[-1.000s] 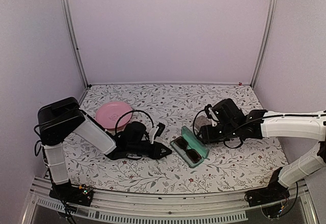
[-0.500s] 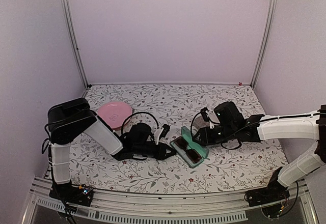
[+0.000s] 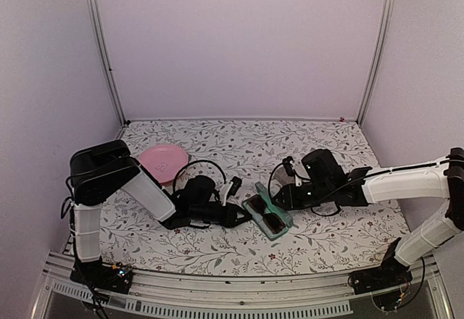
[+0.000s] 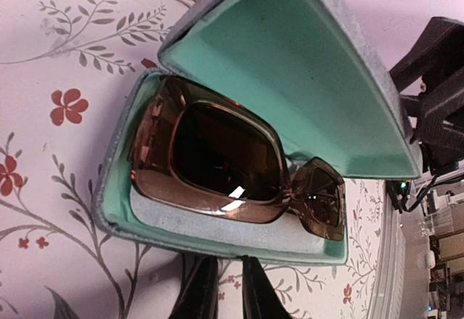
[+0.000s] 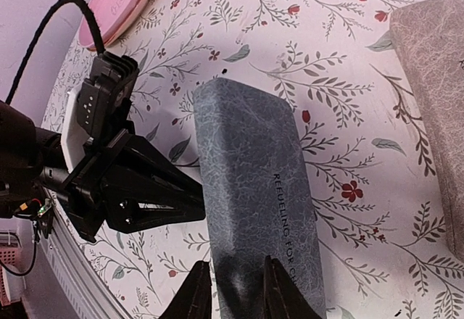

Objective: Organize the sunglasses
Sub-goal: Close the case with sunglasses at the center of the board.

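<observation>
Both grippers have closed in on the open case since a second ago.
Nearest, my left gripper (image 4: 226,275) hangs slightly open and empty low over the floral table (image 3: 217,254), its tips just beside the blue-grey case (image 4: 312,87) at its 3 o'clock. Brown-lensed sunglasses (image 4: 217,159) lie lenses up in its teal-lined base. The lid (image 5: 250,167) leans lower over them than before, and my right gripper (image 5: 237,264), come in from 3 o'clock, has its fingers at the lid's end; whether they pinch it or only press, I cannot tell. A grey-brown case (image 5: 435,80) lies just behind that gripper at 12 o'clock. Farthest, a pink plate (image 3: 161,162) rests at 11 o'clock of my left gripper.
</observation>
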You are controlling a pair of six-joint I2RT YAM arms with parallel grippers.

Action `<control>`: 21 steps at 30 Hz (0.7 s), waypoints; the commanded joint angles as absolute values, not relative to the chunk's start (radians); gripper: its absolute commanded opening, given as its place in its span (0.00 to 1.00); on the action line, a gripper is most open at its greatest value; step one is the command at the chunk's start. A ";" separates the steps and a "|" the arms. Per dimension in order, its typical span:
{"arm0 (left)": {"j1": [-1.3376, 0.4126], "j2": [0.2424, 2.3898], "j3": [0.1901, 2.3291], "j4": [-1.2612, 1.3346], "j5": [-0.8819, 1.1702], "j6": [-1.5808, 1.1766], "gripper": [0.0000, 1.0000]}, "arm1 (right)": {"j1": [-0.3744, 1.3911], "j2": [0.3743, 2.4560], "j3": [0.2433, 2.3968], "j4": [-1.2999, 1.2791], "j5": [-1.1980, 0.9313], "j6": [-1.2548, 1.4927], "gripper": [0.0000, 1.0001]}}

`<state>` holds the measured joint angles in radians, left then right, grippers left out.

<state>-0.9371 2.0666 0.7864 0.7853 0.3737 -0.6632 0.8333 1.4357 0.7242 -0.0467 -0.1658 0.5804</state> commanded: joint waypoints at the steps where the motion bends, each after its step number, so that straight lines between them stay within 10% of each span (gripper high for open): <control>1: -0.959 2.108 0.802 0.767 0.366 -0.669 0.14 | 0.880 1.477 0.709 -0.002 -0.180 0.615 0.27; 21: -0.963 2.021 0.700 0.775 0.318 -0.691 0.14 | 0.926 1.464 0.722 -0.028 -0.120 0.632 0.29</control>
